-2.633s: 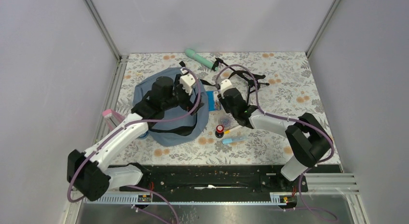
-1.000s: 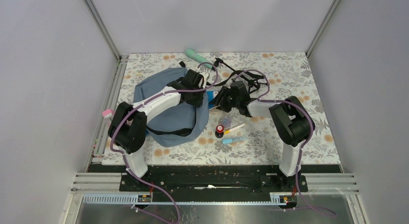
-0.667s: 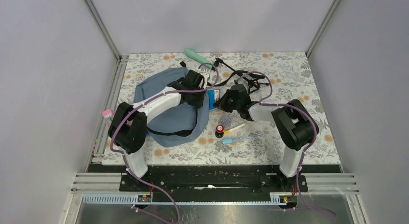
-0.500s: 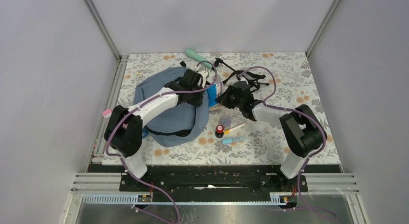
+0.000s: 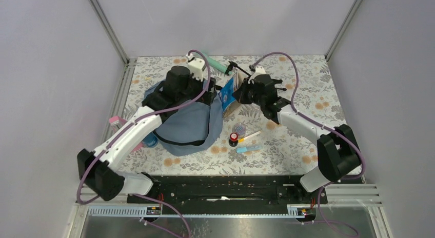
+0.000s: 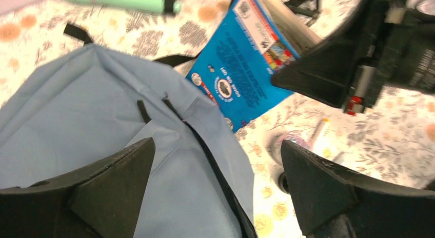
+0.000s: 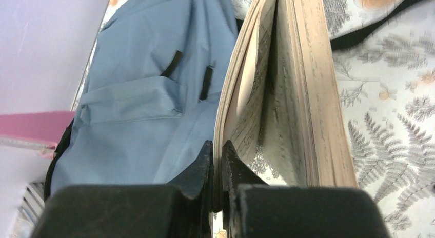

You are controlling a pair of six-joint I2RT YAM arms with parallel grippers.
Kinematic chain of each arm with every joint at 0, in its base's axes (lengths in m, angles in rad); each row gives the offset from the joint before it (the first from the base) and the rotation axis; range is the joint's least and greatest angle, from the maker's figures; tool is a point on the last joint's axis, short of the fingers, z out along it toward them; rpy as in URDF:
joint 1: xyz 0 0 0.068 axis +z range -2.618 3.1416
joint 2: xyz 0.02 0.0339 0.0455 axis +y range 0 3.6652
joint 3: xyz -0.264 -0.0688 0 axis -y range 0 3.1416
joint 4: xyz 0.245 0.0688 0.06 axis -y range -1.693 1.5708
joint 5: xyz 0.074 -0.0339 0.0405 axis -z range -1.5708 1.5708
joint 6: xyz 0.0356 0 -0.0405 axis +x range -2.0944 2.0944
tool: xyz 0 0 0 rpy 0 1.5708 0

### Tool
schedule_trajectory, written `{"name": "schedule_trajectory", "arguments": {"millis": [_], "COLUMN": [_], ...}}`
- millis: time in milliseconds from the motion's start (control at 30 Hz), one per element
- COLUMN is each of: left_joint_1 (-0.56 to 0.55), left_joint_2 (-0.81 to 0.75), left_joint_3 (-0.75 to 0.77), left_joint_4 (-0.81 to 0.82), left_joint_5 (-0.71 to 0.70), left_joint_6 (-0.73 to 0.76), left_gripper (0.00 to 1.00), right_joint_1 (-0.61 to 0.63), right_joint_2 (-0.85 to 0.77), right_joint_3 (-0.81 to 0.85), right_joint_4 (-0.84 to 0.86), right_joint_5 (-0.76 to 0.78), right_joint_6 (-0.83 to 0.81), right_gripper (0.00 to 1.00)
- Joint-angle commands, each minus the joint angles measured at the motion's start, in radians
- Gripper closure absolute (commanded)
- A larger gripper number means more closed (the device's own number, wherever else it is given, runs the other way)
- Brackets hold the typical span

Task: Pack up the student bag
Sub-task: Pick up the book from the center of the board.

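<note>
— Slate-blue fabric under your left arm (image 5: 128,138): is that the student bag (image 5: 187,126)?

— Yes. It lies slumped on the flowered table (image 5: 328,84), left of the middle. My left arm rises from its base at the near left corner and slants up and to the right across the bag. The left gripper (image 6: 218,145) hangs above the bag's far part, pointing mostly to the right and slightly down. Its two fingers (image 6: 113,181) are spread wide with nothing between them.

— And the right arm (image 5: 302,126)?

— It stretches long from the near right toward the far middle. The right gripper (image 7: 216,148) is pinched tight on the book (image 5: 228,91), on its cover and perhaps a few leaves; I cannot tell how many. The book stands tilted on edge just beside the bag's right rim, blue cover toward the bag, pages gaping apart. Whether its lower edge touches the table I cannot tell.

— Count it all for me, left to right.

— One pink flat piece (image 5: 117,121) lies at the table's left edge. One blue item (image 5: 150,141) is half hidden under my left arm, and I cannot tell what it is. Then one bag, one mint-green stick (image 5: 213,62) at the far side, and one book. Four small things lie near the bag's right side: a clear round piece (image 5: 238,129), a red-topped piece (image 5: 233,139), a pale pen (image 5: 250,136) and a light-blue marker (image 5: 250,149). One tangle of black straps (image 5: 269,86) lies beyond my right gripper.
</note>
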Motion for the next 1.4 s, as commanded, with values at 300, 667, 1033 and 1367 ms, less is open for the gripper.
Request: {"name": "schedule_trajectory", "arguments": {"millis": [300, 667, 1033, 1367], "left_joint_1": [0.094, 0.227, 0.23, 0.2], "left_joint_2": [-0.383, -0.361, -0.289, -0.258], "left_joint_3": [-0.17, -0.139, -0.138, -0.16], "left_joint_4": [0.175, 0.089, 0.092, 0.131], "left_joint_5": [0.362, 0.62, 0.831, 1.067], "left_joint_6": [0.092, 0.117, 0.061, 0.021], "left_gripper": [0.01, 0.01, 0.01, 0.02], "right_joint_1": [-0.003, -0.002, 0.0, 0.001], "right_joint_2": [-0.2, -0.382, -0.425, -0.437], "right_joint_3": [0.279, 0.289, 0.3, 0.321], "right_joint_4": [-0.221, -0.416, -0.419, -0.418], "right_joint_5": [-0.289, -0.606, -0.863, -0.925], "right_joint_6": [-0.393, -0.442, -0.369, -0.365], "right_gripper": [1.0, 1.0, 1.0, 1.0]}}
